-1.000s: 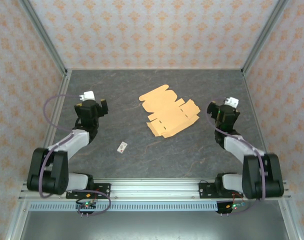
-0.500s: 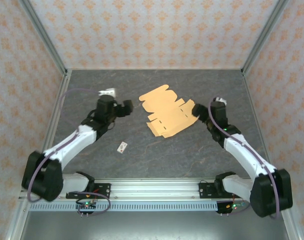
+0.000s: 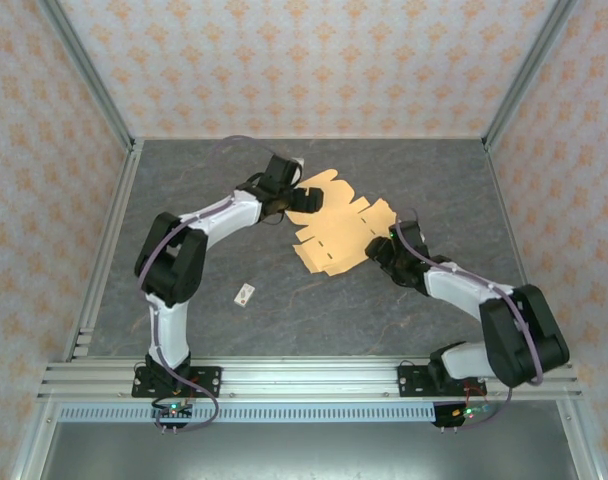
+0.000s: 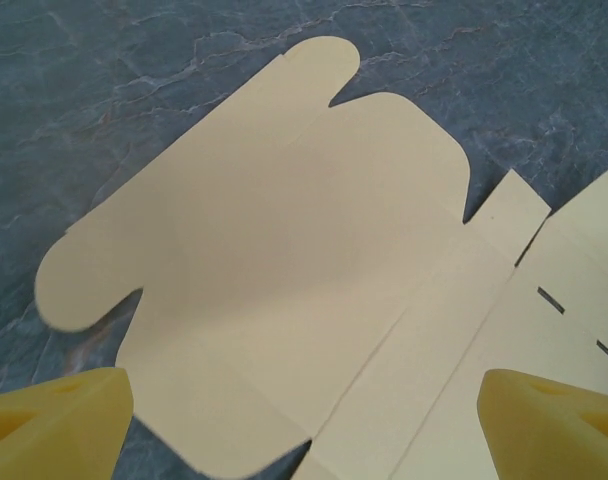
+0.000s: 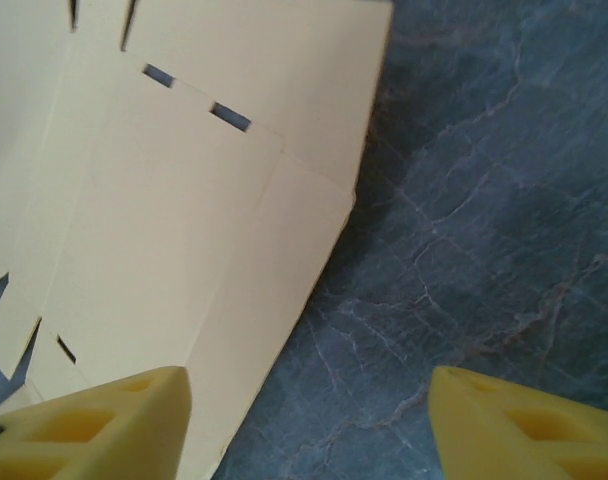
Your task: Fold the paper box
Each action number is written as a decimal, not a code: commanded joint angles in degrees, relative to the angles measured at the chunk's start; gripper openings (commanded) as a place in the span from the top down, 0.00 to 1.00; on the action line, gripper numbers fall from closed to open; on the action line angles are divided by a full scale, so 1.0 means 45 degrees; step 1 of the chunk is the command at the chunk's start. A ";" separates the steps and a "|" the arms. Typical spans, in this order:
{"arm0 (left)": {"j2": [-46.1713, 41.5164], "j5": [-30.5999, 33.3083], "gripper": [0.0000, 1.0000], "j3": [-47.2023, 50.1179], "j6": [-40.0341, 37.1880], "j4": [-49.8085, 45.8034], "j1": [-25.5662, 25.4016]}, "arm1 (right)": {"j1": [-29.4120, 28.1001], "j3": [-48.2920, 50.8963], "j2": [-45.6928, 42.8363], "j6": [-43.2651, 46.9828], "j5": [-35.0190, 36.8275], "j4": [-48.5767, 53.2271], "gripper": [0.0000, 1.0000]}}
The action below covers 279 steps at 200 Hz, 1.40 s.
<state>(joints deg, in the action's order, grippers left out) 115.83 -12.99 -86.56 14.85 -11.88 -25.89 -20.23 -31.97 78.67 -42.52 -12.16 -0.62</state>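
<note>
The paper box (image 3: 336, 228) is a flat light-orange die-cut sheet with flaps and slots, lying mid-table. My left gripper (image 3: 302, 198) hovers over its far-left rounded flaps. In the left wrist view the sheet (image 4: 284, 270) spreads under the open left gripper (image 4: 304, 440), whose yellow fingertips (image 4: 59, 420) straddle it without pinching anything. My right gripper (image 3: 381, 248) is at the sheet's right edge. In the right wrist view the right gripper (image 5: 309, 430) is open, with one fingertip (image 5: 94, 425) over the sheet's edge panel (image 5: 184, 230) and the other over bare table.
A tiny white tag (image 3: 246, 294) lies on the dark marbled table (image 3: 184, 170) near the left front of the sheet. Patterned walls and metal posts enclose the table on three sides.
Both arms have swung inward from the table's sides to the sheet: the left to its far-left flaps, the right to its right edge. The sheet has not moved.
</note>
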 commanded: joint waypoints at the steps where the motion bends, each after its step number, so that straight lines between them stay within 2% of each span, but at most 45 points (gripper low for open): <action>1: 0.0995 -0.0894 0.11 -0.1495 -0.0465 -0.1650 0.0405 | -0.0072 0.0033 0.0588 -0.0664 -0.0652 -0.1689 0.41; 32: 0.2264 -0.1024 0.11 -0.2908 -0.0683 -0.2260 0.0498 | -0.0074 0.0294 0.1408 -0.1422 -0.1359 -0.3185 0.52; 71: 0.3604 -0.1518 0.11 -0.4237 -0.0683 -0.2764 0.0705 | -0.0093 0.0699 0.1533 -0.2068 -0.0378 -0.4027 0.62; 110: 0.3872 -0.1541 0.11 -0.4369 -0.0873 -0.3007 0.0753 | -0.0046 0.0749 0.1539 -0.2203 0.0787 -0.4258 0.71; 133: 0.3666 -0.1580 0.11 -0.3846 -0.0920 -0.2979 0.0781 | 0.0292 0.0253 0.1803 -0.1733 0.0727 -0.3947 0.78; 177: 0.2094 -0.1881 0.12 -0.1172 -0.0196 -0.1514 0.0754 | 0.1427 -0.0723 0.2662 -0.0372 -0.0630 -0.3611 0.87; 200: 0.0849 -0.2341 0.12 0.0389 0.0381 -0.0480 0.0712 | 0.2021 -0.1572 0.3168 0.1059 -0.1929 -0.2952 0.90; 216: -0.0158 -0.2338 0.12 0.1340 0.0542 -0.0064 0.0638 | 0.2574 -0.2096 0.3504 0.2175 -0.3405 -0.2675 0.92; 250: -0.2752 -0.1374 0.12 0.3300 0.0629 0.0367 0.0864 | 0.3407 -0.3551 0.3507 0.4506 -0.5852 -0.0601 0.94; 279: -0.4335 -0.1390 0.12 0.4174 0.0478 0.0746 0.1258 | 0.3441 -0.4918 0.2770 0.6617 -0.7045 0.1575 0.97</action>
<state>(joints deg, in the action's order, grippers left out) 101.91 -21.41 -69.97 16.84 -12.45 -21.96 -4.64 -49.67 94.72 -24.32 -35.38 -3.29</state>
